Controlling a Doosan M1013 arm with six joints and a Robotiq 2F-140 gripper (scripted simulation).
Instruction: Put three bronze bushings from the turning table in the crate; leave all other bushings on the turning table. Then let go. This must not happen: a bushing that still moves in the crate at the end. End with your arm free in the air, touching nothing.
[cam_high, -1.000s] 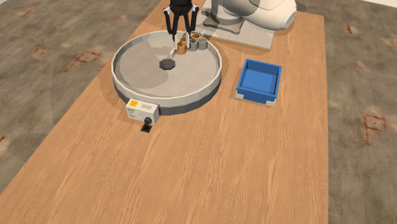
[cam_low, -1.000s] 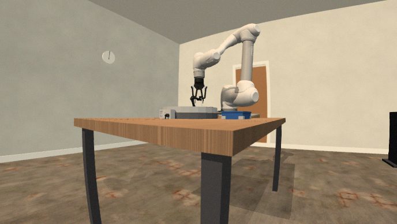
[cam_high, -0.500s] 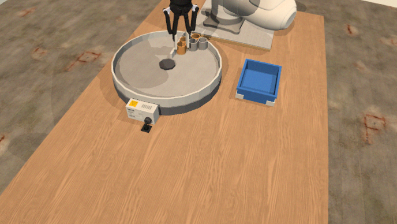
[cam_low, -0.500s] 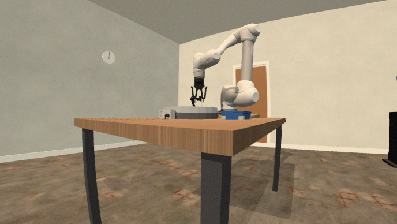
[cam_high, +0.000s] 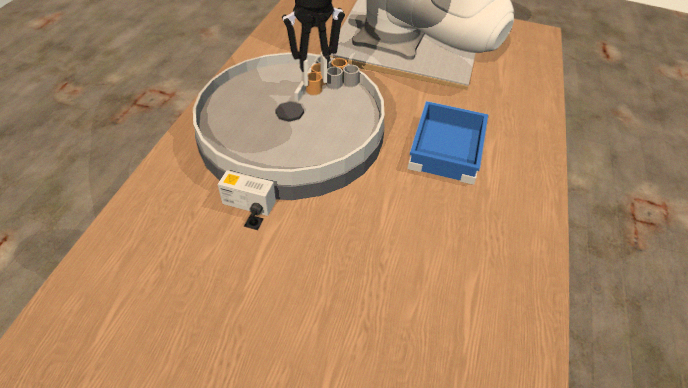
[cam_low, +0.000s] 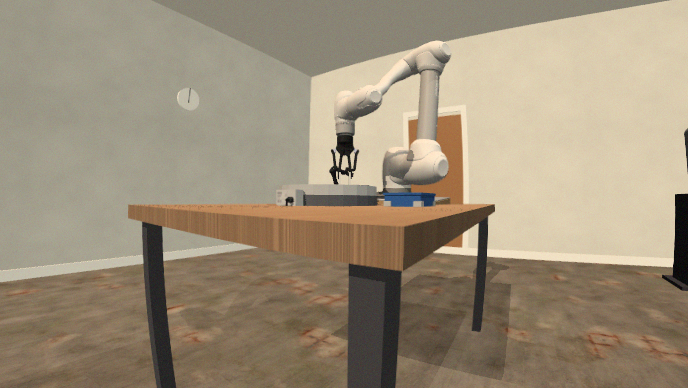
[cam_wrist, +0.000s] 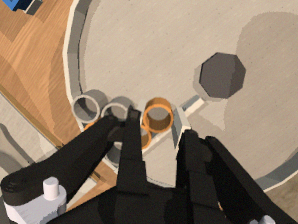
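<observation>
The round grey turning table (cam_high: 289, 117) stands on the wooden table top. At its far rim is a cluster of upright bushings. One bronze bushing (cam_high: 314, 84) stands between my fingers. Two more bronze ones (cam_high: 339, 63) are behind it, and two grey ones (cam_high: 334, 77) are to its right. My gripper (cam_high: 314, 77) points straight down and is shut on the front bronze bushing, which rests on the table surface. In the wrist view the bronze bushing (cam_wrist: 158, 115) sits between the fingertips, with grey bushings (cam_wrist: 87, 108) to its left. The blue crate (cam_high: 449, 141) is empty, to the right of the turning table.
A dark hub (cam_high: 289, 111) sits at the turning table's centre. A white control box (cam_high: 246, 192) is fixed at its near edge. The arm's base (cam_high: 435, 25) stands on a grey plate behind the crate. The turning table has a raised rim.
</observation>
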